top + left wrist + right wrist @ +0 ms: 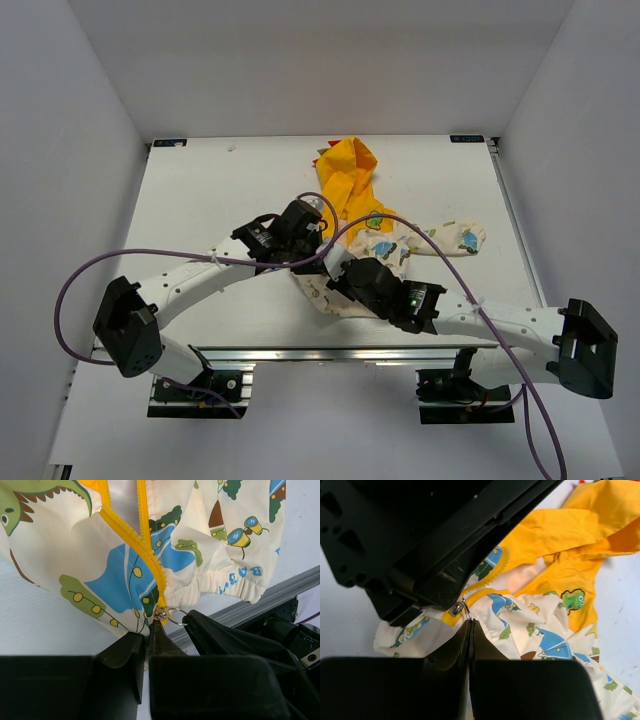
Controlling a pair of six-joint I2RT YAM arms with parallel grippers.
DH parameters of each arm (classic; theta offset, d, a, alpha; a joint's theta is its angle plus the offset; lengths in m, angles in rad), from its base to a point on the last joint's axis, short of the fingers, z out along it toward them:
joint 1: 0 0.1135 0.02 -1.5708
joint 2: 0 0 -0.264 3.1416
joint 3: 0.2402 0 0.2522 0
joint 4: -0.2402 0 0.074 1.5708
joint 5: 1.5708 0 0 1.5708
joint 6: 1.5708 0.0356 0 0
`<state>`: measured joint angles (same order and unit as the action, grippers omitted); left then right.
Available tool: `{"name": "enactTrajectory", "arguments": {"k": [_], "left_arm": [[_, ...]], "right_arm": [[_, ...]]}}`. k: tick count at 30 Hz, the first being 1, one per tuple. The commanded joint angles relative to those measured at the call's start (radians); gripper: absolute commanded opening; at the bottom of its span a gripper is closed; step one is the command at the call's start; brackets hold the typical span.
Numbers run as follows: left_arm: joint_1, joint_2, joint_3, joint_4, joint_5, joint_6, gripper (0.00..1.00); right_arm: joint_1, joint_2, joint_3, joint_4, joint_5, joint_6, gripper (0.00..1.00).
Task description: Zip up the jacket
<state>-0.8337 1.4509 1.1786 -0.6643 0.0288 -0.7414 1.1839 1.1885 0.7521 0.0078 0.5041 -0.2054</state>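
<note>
1. Pressed together nearest the lens, the left end effector [148, 632] is seen pinching the jacket [115, 575] at its hem, just under the zip slider [161, 613]
2. Light, soft, limp cloth is judged; the hem should be held taut and the ring pull [176, 616] taken
3. The right end effector [470, 630] is closed against that ring; whether it is truly gripped cannot be told
4. The jacket is crumpled and partly lifted off the bench [200, 190]; no container is seen

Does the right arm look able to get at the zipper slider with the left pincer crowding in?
Probably yes. The right pincer sits shut with its tips just under the zipper slider. The left pincer crowds the same spot from the far side but leaves the slider uncovered.
</note>
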Motion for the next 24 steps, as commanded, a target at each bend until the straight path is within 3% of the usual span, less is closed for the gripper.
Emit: {"name": "enactTrajectory", "arguments": {"k": [1, 12, 14, 19, 24], "left_arm": [[-0.002, -0.052, -0.008, 0.032, 0.036, 0.034, 0.00], [-0.002, -0.073, -0.008, 0.063, 0.080, 0.057, 0.00], [-0.001, -0.075, -0.008, 0.063, 0.082, 0.060, 0.00], [-0.002, -0.084, -0.013, 0.072, 0.097, 0.065, 0.00], [-0.004, -0.089, -0.013, 0.077, 0.102, 0.068, 0.00]], "right_arm": [[-0.007, -0.044, 0.010, 0.023, -0.091, 0.014, 0.00], [-0.036, 0.008, 0.010, 0.029, -0.139, 0.089, 0.00], [-0.036, 0.014, 0.012, 0.035, -0.133, 0.101, 0.08], [-0.043, 0.033, 0.019, 0.047, -0.128, 0.118, 0.15], [-0.044, 0.039, 0.023, 0.049, -0.116, 0.130, 0.09]]}}
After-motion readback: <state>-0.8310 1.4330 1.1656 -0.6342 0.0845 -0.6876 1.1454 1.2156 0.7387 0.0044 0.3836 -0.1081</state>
